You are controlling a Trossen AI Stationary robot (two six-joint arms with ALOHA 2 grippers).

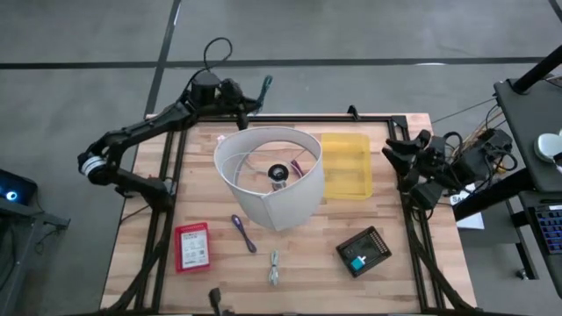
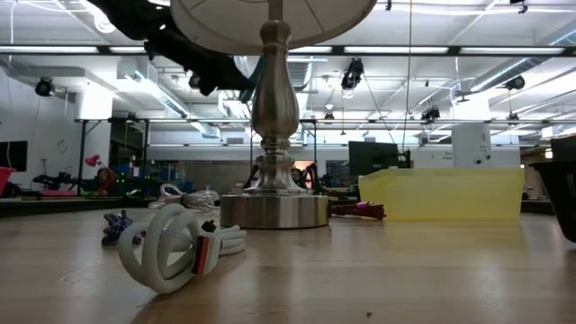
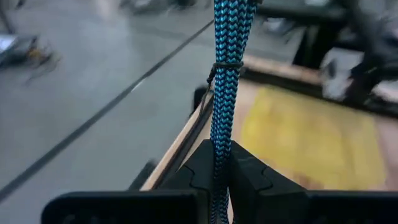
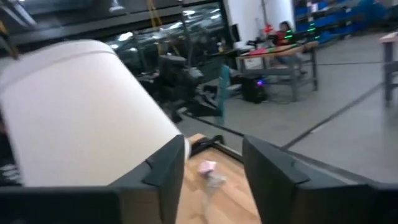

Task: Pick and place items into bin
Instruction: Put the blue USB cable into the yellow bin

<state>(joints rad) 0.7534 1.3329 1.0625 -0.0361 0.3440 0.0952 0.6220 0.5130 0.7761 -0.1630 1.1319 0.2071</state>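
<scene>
My left gripper (image 1: 248, 98) hangs over the table's far edge, left of the yellow bin (image 1: 346, 165), shut on a stiff teal-and-black braided cord (image 3: 225, 74). The cord also shows as a teal stick (image 1: 266, 85) beyond the fingers. My right gripper (image 1: 392, 152) stands open at the table's right edge beside the bin, with nothing between its fingers (image 4: 214, 158). A bundled dark purple cord and a bundled whitish cable lie on the wood near the front. My left gripper pinches the braided cord (image 3: 221, 146) between its two fingers. The cord runs along the fingers and sticks out straight past their tips, with a thin thread tied round it farther out. It is lifted clear of the table.
A table lamp with a big white shade (image 1: 268, 175) stands mid-table, next to the bin's left side. A red box (image 1: 191, 246) lies front left and a black device (image 1: 363, 251) front right. A coiled white cable (image 2: 175, 245) lies near the lamp's base (image 2: 274, 211).
</scene>
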